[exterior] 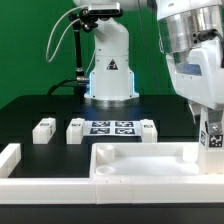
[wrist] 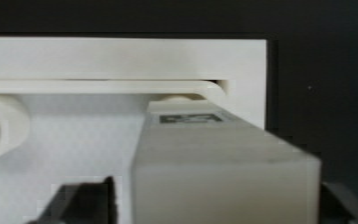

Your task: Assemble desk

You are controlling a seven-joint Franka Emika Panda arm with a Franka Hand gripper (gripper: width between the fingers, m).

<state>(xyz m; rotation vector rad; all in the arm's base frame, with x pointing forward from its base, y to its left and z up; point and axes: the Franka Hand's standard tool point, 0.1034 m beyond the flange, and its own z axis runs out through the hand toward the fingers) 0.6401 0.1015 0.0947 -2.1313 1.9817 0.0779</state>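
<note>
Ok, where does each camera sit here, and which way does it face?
Exterior view: off the arm, facing the robot's base across the tabletop tray; the arm and gripper show on the exterior view's right.
Wrist view: on the wrist, looking along a tagged leg to the tray's corner; hardly any of the robot shows.
Shared: that leg and the tray.

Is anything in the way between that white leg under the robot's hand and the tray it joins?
Nothing visible. In the wrist view the leg reaches right up to the corner rim of the tabletop tray, with nothing between them. The other legs lie behind the tray.
</note>
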